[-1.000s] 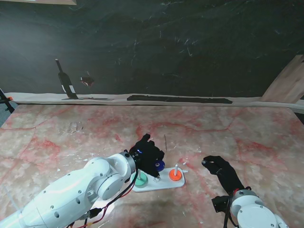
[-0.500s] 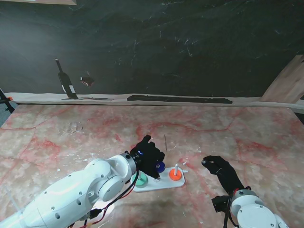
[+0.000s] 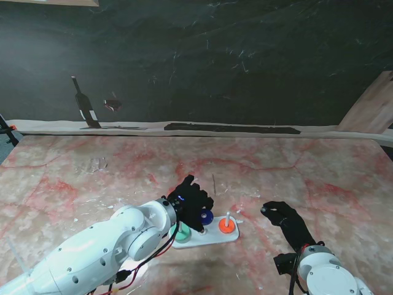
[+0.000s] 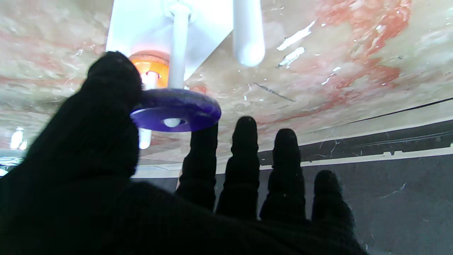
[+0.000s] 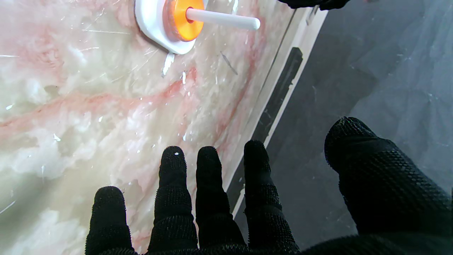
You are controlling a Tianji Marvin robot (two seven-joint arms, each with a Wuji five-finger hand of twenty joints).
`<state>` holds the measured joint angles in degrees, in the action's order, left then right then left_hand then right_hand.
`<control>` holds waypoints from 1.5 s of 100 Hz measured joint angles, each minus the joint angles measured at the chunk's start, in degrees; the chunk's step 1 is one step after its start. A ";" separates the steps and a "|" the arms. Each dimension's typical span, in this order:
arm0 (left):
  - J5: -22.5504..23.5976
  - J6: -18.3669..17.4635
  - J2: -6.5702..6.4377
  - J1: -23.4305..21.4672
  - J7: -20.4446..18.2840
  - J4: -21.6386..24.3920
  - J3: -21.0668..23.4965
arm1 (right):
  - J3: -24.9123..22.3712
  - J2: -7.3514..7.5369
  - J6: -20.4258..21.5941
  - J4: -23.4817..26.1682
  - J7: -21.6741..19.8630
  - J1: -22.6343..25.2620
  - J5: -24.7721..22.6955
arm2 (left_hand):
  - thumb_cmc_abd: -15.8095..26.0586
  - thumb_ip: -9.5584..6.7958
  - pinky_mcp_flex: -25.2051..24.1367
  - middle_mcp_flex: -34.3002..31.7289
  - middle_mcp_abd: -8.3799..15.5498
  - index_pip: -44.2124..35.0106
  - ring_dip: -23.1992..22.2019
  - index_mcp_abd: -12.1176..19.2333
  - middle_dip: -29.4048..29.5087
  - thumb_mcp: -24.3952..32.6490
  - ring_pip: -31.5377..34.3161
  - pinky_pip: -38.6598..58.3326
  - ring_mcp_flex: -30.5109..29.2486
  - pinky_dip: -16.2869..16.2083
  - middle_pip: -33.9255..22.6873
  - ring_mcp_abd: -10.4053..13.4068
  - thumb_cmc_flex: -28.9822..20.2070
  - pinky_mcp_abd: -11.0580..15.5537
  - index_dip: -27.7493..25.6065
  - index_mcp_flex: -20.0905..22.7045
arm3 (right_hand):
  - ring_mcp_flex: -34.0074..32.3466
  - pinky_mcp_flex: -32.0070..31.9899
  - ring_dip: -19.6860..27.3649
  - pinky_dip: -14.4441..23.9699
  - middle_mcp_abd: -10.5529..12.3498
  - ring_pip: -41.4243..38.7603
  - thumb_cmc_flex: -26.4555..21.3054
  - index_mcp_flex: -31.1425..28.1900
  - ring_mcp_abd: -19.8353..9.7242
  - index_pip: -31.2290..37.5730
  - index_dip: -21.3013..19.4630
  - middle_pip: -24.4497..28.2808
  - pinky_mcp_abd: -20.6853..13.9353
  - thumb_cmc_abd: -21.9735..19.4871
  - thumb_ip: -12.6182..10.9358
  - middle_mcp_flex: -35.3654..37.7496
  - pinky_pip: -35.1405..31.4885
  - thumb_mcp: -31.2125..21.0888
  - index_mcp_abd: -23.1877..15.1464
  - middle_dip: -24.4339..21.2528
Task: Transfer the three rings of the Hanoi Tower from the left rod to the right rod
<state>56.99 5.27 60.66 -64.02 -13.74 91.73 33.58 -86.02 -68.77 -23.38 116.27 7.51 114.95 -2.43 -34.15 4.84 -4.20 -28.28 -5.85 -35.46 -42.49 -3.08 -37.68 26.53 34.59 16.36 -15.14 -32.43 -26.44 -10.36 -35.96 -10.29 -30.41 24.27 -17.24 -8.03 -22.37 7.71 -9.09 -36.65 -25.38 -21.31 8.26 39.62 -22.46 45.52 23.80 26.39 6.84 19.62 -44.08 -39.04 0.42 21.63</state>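
Note:
The white Hanoi base (image 3: 206, 240) lies near me at the table's middle. A green ring (image 3: 182, 232) sits at its left rod and an orange ring (image 3: 226, 228) at its right rod (image 3: 228, 217). My left hand (image 3: 191, 200) hovers over the base, thumb (image 4: 109, 92) and index finger (image 4: 201, 148) shut on a blue ring (image 4: 177, 111). The middle rod (image 4: 177, 46) passes into the ring's hole, with the ring near the rod's tip. My right hand (image 3: 286, 222) rests open to the right of the base, holding nothing. Its wrist view shows the orange ring (image 5: 180, 17).
A dark backdrop (image 3: 245, 61) stands behind the marble table (image 3: 319, 172), with a pale strip along the far edge. A wooden board (image 3: 374, 107) leans at the far right. Another white rod (image 4: 247, 32) shows close to the left wrist camera.
My left hand has shifted very slightly with the blue ring in it, staying over the middle rod. The right hand has not moved.

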 measured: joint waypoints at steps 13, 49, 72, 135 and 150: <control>0.31 0.19 -0.07 -0.56 -0.51 0.42 0.72 | -0.02 0.02 0.06 0.00 -0.21 0.00 -0.01 | -1.41 -0.07 -0.63 4.37 -1.46 3.35 1.10 -1.43 4.38 0.65 -1.44 -2.16 2.33 -0.07 2.65 -0.16 -0.15 0.01 2.40 -3.85 | 0.42 0.00 0.00 0.00 0.03 0.00 0.00 -0.27 0.00 0.04 0.00 0.01 0.01 0.00 0.00 -0.49 -0.01 0.00 0.05 0.00; 1.47 0.13 0.06 -5.46 0.98 2.17 6.70 | -0.01 0.21 0.31 -0.26 -0.90 -0.15 -0.41 | 0.53 -0.09 -0.73 9.61 -2.95 6.63 6.72 -3.64 11.84 -2.22 -6.86 -7.30 5.49 -2.08 5.27 -0.76 1.26 0.03 6.99 -9.52 | 0.42 0.00 0.00 0.00 0.03 0.00 0.00 -0.22 0.00 0.04 0.01 0.01 0.02 1.76 0.00 -0.49 -0.01 -0.05 0.52 0.00; 4.27 1.33 0.45 -18.29 9.46 8.30 18.22 | 0.93 1.53 0.50 -0.72 -5.73 -1.28 -7.27 | 4.68 -0.09 -0.62 11.38 -3.03 7.89 8.76 -4.23 12.49 -7.38 -8.77 -8.49 6.18 -0.64 5.49 -0.76 1.12 0.03 7.66 -10.64 | 1.51 -0.04 0.00 0.00 1.96 0.51 -0.64 -0.22 -0.05 0.10 0.01 0.10 -0.22 8.83 -0.21 -1.17 0.07 -6.96 0.48 0.00; -2.22 4.24 1.35 -31.22 19.31 6.10 27.65 | 6.19 8.46 14.57 -8.40 -25.01 -11.78 -32.30 | 6.23 -0.67 -0.60 11.85 -3.03 8.78 10.08 -5.77 13.20 -11.99 -10.48 -8.58 6.18 0.67 6.37 -0.77 -1.62 -0.73 8.41 -10.66 | 8.56 -0.72 2.77 10.62 8.09 6.79 -1.83 9.94 -4.95 -0.60 0.85 -5.79 -5.20 24.68 0.67 -7.73 15.58 -14.45 -5.26 -2.57; -2.34 3.44 1.45 -31.45 20.05 4.83 28.20 | 8.58 8.70 20.83 -14.23 -23.85 -15.15 -38.01 | 6.23 -0.67 -0.60 12.85 -3.03 9.77 10.09 -5.95 13.25 -12.58 -10.63 -8.98 6.75 0.86 6.80 -0.83 -1.63 -0.74 8.92 -11.88 | 8.56 -0.73 2.77 14.28 8.09 6.89 1.22 11.38 -5.09 0.68 -0.03 -4.60 -5.29 28.48 1.74 -7.75 17.87 -18.12 -5.26 -2.69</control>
<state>54.65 8.71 62.11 -95.48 6.31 96.57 61.78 -77.44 -60.07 -2.55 102.03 -16.33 99.80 -40.44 -27.93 4.17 -4.80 -15.42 -8.87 -25.70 -32.40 -9.03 -24.44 13.96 23.96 7.38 -8.39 -31.57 -19.64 -11.19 -37.59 -11.03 -21.49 12.39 -8.68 -8.75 -19.60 21.99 -1.00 -29.75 -24.15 -9.93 3.17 40.30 -22.50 40.92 18.52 54.87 8.58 11.87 -26.21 -57.16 -4.84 18.95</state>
